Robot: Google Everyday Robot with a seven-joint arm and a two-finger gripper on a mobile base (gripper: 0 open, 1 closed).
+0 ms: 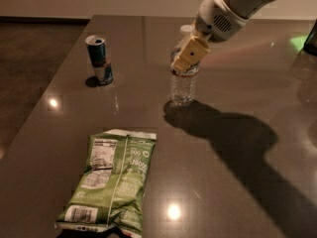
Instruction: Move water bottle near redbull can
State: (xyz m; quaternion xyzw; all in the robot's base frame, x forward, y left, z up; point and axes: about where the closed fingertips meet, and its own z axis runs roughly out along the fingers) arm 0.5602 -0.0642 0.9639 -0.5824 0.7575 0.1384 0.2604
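Observation:
The water bottle (182,87) is a clear ribbed bottle with a white cap, standing upright on the dark table (237,182) at centre back. My gripper (185,62) comes down from the upper right and is shut around the bottle's upper body; one yellowish finger (190,52) covers its label band. The redbull can (100,60), blue and silver with a silver top, stands upright to the left of the bottle, roughly a bottle's height away. The bottle's base looks to be at or just above the tabletop.
A green chip bag (111,182) lies flat at the front left of the table. The table's left edge runs just past the can, with dark floor beyond. A dark object (312,36) stands at the far right edge.

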